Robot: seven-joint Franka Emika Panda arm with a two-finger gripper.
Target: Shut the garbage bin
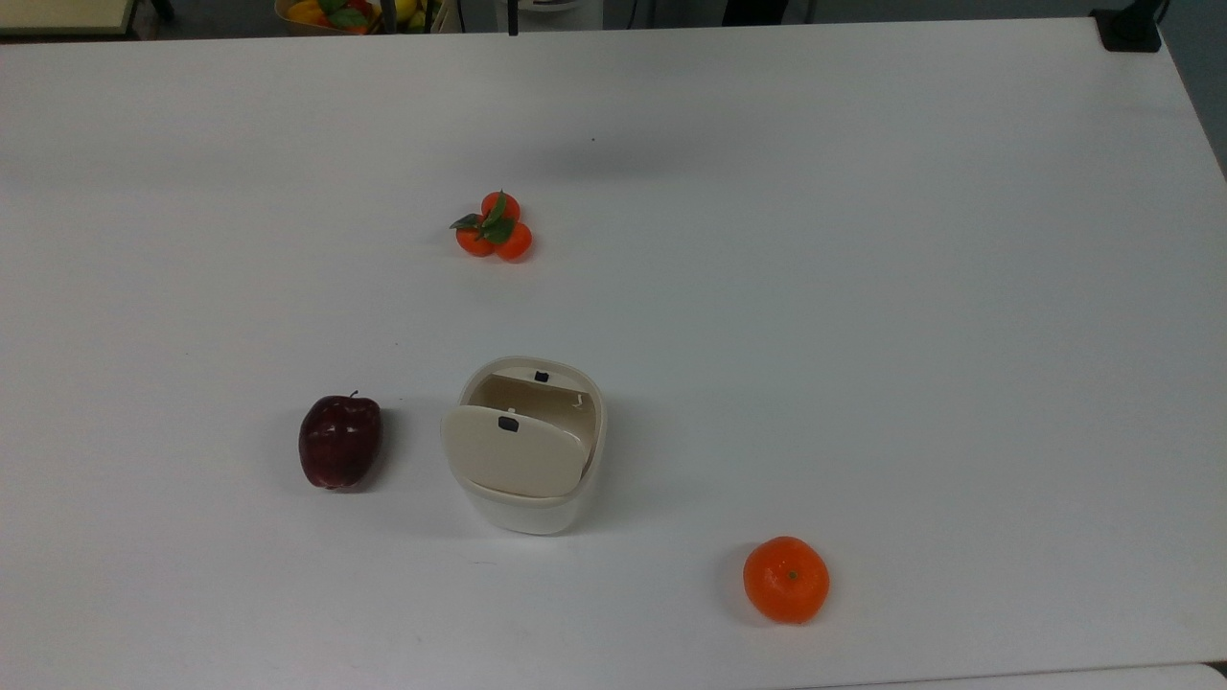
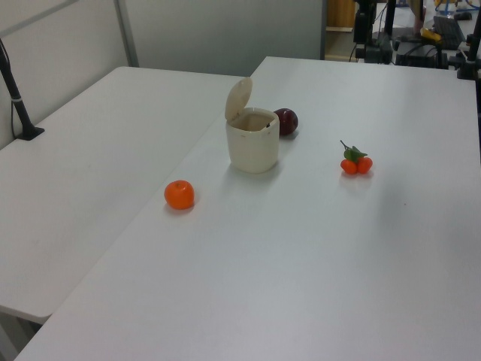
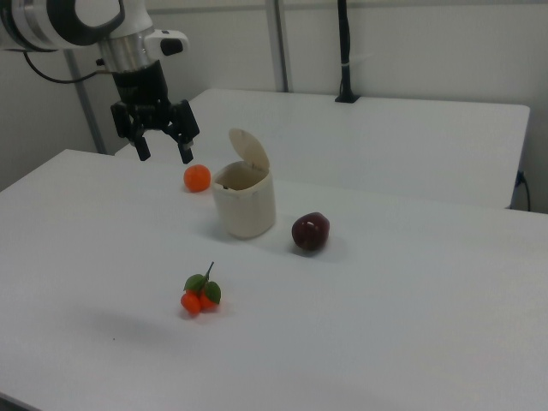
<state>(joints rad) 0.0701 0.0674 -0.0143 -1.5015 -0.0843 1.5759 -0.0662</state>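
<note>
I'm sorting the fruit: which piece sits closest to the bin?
The dark red apple, just off the garbage bin on the top view's left; the orange and small tangerine cluster lie farther.

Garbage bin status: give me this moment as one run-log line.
cream-white plastic garbage bin: beige hinged lid up, open | gripper: open, in the air at the right view's left of bin, empty | closing: not started

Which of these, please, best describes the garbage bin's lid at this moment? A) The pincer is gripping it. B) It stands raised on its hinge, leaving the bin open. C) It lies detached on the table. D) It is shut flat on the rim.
B: the lid stands up from the garbage bin, whose inside shows, while the open pincer hangs apart from it.
</note>
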